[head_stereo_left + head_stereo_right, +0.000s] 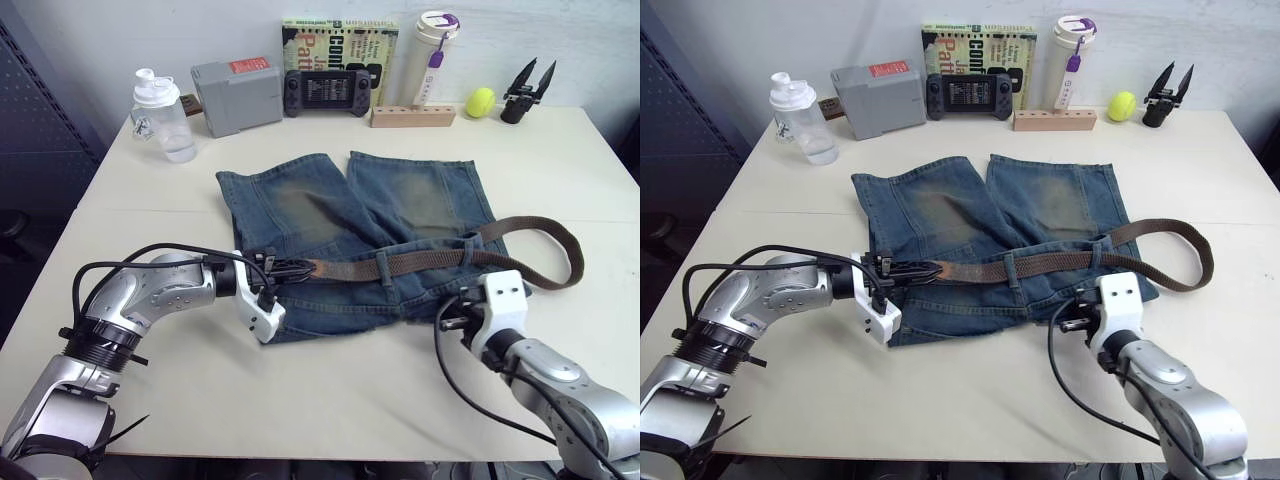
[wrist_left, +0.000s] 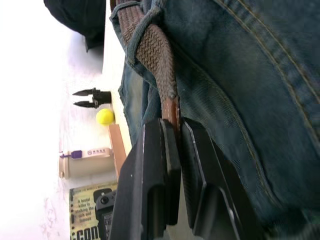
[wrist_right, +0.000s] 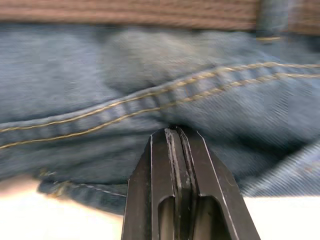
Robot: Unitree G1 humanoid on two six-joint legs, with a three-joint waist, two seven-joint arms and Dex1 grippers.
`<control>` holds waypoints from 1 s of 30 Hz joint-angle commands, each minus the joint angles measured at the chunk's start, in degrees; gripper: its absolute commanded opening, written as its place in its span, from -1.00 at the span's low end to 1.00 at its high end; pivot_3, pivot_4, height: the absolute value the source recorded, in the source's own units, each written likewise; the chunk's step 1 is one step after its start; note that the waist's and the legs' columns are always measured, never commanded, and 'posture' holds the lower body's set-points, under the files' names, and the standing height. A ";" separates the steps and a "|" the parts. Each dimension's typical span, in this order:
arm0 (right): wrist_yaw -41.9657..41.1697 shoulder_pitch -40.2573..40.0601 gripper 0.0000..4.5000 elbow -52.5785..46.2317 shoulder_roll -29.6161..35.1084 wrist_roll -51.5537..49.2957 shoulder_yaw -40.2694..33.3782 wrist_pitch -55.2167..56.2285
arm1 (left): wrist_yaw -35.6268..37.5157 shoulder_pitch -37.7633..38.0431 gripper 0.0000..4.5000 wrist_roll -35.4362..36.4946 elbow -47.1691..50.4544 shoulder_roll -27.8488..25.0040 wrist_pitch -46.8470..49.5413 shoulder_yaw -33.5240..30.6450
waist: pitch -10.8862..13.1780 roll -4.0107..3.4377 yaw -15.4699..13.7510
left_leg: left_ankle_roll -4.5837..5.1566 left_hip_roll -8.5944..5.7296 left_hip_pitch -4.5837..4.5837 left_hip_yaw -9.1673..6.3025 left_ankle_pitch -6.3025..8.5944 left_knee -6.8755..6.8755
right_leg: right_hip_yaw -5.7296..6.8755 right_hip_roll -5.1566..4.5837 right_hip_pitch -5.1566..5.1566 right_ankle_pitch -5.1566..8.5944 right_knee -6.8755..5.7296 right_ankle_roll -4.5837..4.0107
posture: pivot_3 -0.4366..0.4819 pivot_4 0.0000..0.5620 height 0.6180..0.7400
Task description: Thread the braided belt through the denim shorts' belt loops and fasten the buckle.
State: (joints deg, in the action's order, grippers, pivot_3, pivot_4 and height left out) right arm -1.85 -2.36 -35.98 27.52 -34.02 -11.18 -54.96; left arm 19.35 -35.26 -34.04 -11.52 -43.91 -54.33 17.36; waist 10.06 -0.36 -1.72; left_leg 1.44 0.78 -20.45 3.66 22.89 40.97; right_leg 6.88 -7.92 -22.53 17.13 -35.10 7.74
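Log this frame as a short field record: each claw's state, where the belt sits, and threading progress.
left claw: shut on the tan leather tip of the dark-brown braided belt, at the waistband's left end
right claw: shut, empty, tips at the faded blue denim shorts below the waistband
belt position: lies along the waistband under a denim belt loop; the rest curls in a loop off the shorts' right edge
buckle: cannot tell from these views
progress: partly threaded, not fastened
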 commanded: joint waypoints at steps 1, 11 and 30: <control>-1.93 0.78 -1.00 2.00 3.52 2.49 -4.52 1.01 | 0.21 2.40 -0.93 2.02 4.41 -0.15 1.85 -2.29 | 0.00 0.00 0.18 | 0.00 -0.04 -0.01 0.01 0.00 0.00 | 0.00 0.00 0.00 0.00 0.00 0.00 | -0.05 -0.47 0.85; -6.41 2.77 -1.00 3.59 4.75 2.55 -6.24 3.19 | 0.29 4.38 -0.93 2.05 7.20 1.05 5.13 -3.31 | 0.01 -0.01 0.32 | -0.01 -0.01 0.00 0.07 -0.01 -0.03 | -0.01 0.07 -0.02 0.00 0.01 0.00 | -0.05 -0.47 0.85; -10.92 10.06 0.97 -7.61 5.32 -22.14 -9.92 -8.52 | -2.31 9.49 -1.00 4.42 8.50 -2.77 6.78 -11.45 | 0.06 -0.09 0.32 | -0.02 0.04 -0.01 -0.09 -0.01 -0.05 | 0.00 0.08 -0.06 0.00 -0.01 0.00 | -0.05 -0.47 0.85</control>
State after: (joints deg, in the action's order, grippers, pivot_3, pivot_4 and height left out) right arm -10.43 8.41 -39.49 29.83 -55.62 -23.42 -63.31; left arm 18.21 -25.99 -31.48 -4.92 -46.81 -48.39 8.16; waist 10.12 -0.45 -1.40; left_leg 1.43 0.80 -20.46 3.58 22.89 40.91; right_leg 6.87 -7.87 -22.59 17.13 -35.11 7.74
